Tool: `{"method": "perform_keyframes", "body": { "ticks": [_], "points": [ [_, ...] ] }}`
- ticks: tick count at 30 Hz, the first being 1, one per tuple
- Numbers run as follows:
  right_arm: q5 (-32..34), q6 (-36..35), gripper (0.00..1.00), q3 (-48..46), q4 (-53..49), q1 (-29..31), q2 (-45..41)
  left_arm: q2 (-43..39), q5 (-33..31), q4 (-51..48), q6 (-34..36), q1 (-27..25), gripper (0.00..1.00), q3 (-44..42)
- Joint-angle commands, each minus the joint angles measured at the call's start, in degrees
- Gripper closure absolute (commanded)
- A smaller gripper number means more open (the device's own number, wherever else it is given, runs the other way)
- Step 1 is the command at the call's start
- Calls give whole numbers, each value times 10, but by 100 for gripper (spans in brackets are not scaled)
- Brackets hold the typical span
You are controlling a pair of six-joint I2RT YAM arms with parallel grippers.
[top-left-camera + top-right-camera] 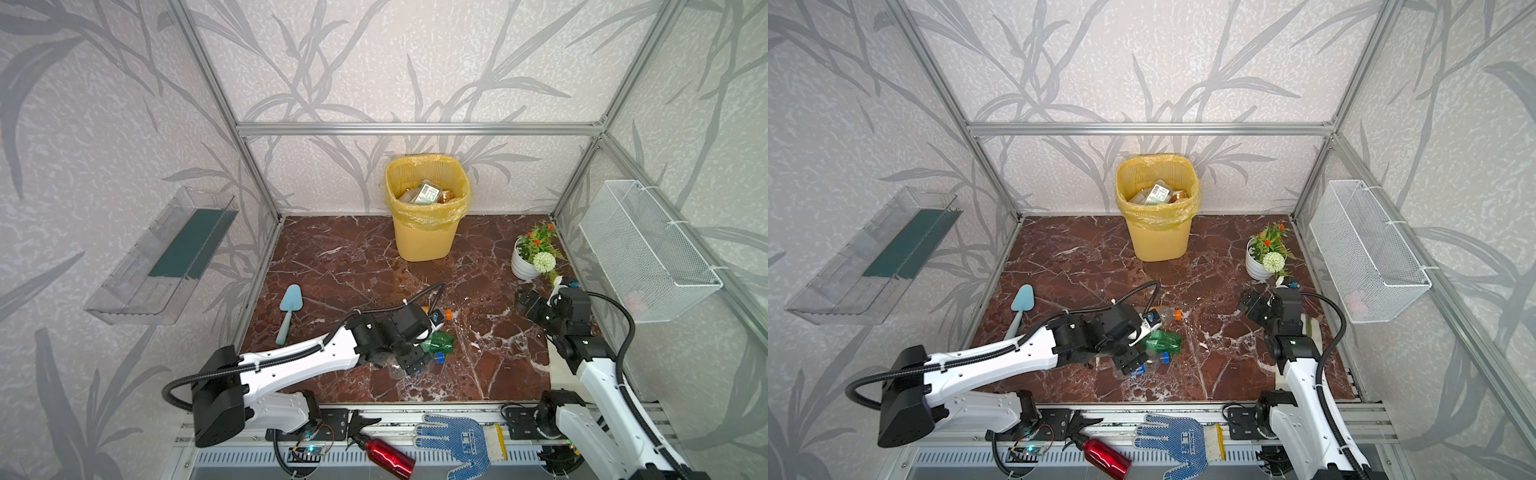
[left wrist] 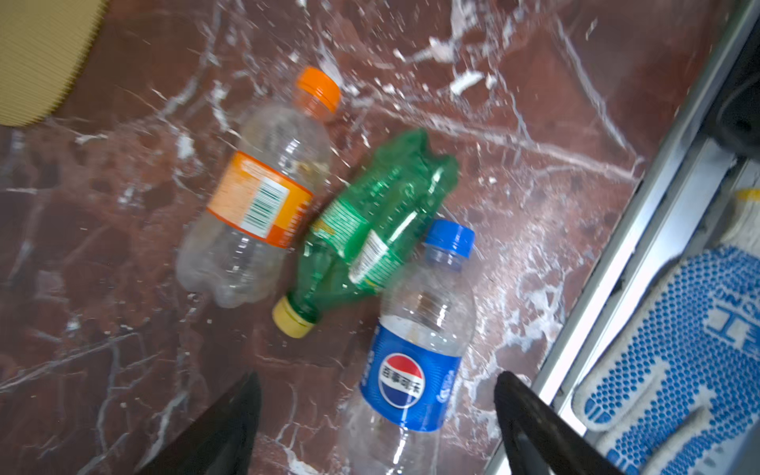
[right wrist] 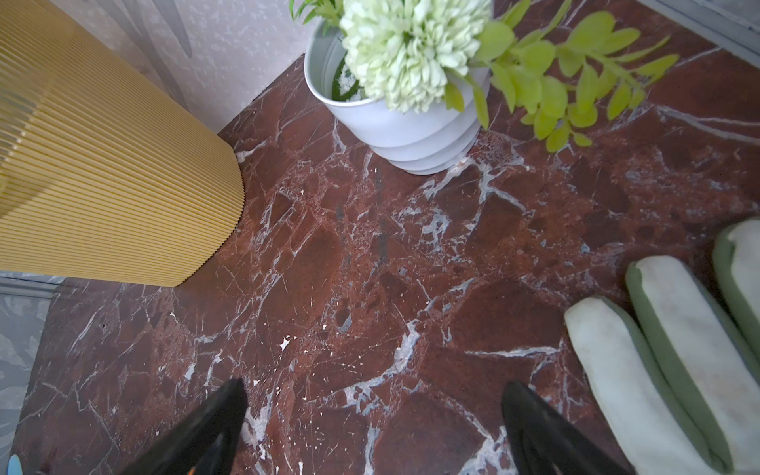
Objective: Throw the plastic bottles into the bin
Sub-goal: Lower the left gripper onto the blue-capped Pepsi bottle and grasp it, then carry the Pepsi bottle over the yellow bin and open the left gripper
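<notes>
Closest to us, on the metal rail at the front, lie a shiny red metal bottle [image 1: 388,455] and a blue dotted glove [image 1: 455,442]. They are not plastic bottles, so I think they are meant to be left alone. Just past them, on the dark red marble table [image 1: 332,257], three plastic bottles lie on their sides in a little bunch: an orange-label bottle [image 2: 263,205], a green bottle [image 2: 370,230] and a blue-label bottle [image 2: 415,362]. The green one touches both the others. The left gripper [image 2: 378,382] hangs right over the blue-label bottle. Its two black fingers are spread wide, one on each side of the bottle's lower half, and they do not seem to touch it. It looks set to pinch that one, likely because it lies at the edge of the bunch, nearest the arm. The right gripper [image 3: 375,384] is off to the side near the white flower pot [image 3: 411,135]. Its fingers are wide too, with nothing between them, probably to keep out of the way. The bin [image 1: 422,241] stands at the back by the wall, well apart from the three bottles, with some bottles inside it.
</notes>
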Motion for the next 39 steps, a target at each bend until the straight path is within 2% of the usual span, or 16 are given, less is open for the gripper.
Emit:
{"method": "perform_keyframes", "body": {
  "ticks": [1, 10, 19, 25, 29, 32, 35, 37, 39],
  "points": [
    [0, -12, 3, -7, 14, 1, 0, 38, 7, -48, 9, -20, 15, 14],
    [1, -14, 2, -14, 13, 2, -2, 133, -20, -63, 11, -40, 23, 34],
    [-1, -15, 2, -20, 22, 1, 7, 197, -28, -65, 14, -42, 24, 53],
    [2, -17, 2, -21, 26, 1, 11, 200, -28, -69, 19, -43, 33, 58],
    [0, -15, 2, -24, 32, 1, 14, 153, -38, -56, 15, -43, 43, 56],
    [-2, -14, 2, -28, 38, 1, 17, 91, -75, -28, 7, -42, 50, 50],
    [-4, -12, 2, -30, 43, 1, 20, 12, -164, 9, 7, -41, 53, 45],
    [-4, -11, 2, -32, 48, 0, 22, -45, -236, 48, 26, -36, 50, 43],
    [-7, -9, 2, -34, 53, 0, 24, -109, -288, 127, 83, -19, 51, 38]
  ]
}}
